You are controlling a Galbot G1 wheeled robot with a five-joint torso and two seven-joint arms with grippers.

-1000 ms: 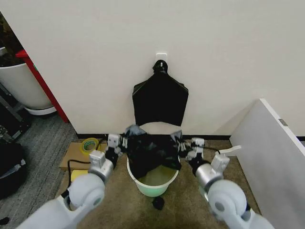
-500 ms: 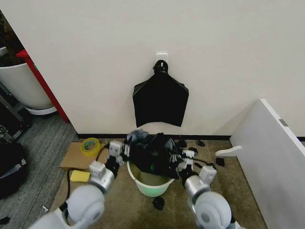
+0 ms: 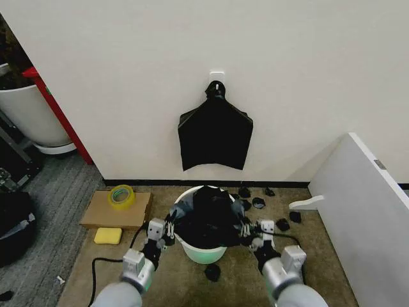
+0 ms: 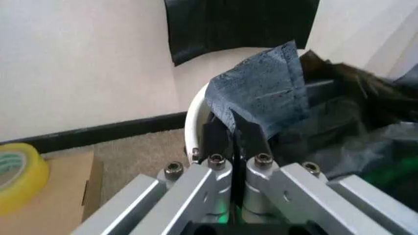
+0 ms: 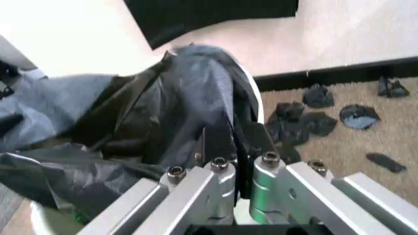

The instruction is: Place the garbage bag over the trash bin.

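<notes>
The trash bin (image 3: 203, 251), a cream-white bucket with a pale green base, stands on the carpet by the wall. The black glossy garbage bag (image 3: 208, 214) lies crumpled across its mouth. My left gripper (image 3: 167, 229) is at the bin's left rim and is shut on the bag's edge. In the left wrist view, the left gripper (image 4: 234, 134) pinches a grey-black flap of the bag (image 4: 261, 98) beside the white rim (image 4: 193, 117). My right gripper (image 3: 250, 231) is at the right rim. In the right wrist view, the right gripper (image 5: 232, 142) is shut on bunched film of the bag (image 5: 176, 98).
A flat black bundle (image 3: 215, 134) hangs on the wall behind the bin. A yellow tape roll (image 3: 119, 194) rests on cardboard (image 3: 108, 214), with a yellow sponge (image 3: 107, 236) nearby. Black scraps (image 3: 259, 203) litter the carpet at right. A white panel (image 3: 364, 211) stands at right, and a large white tub (image 3: 29, 115) at left.
Both grippers have dropped and drawn back toward me, from above the bin to its rim. The bag has come down with them and now hides the bin's inside.
</notes>
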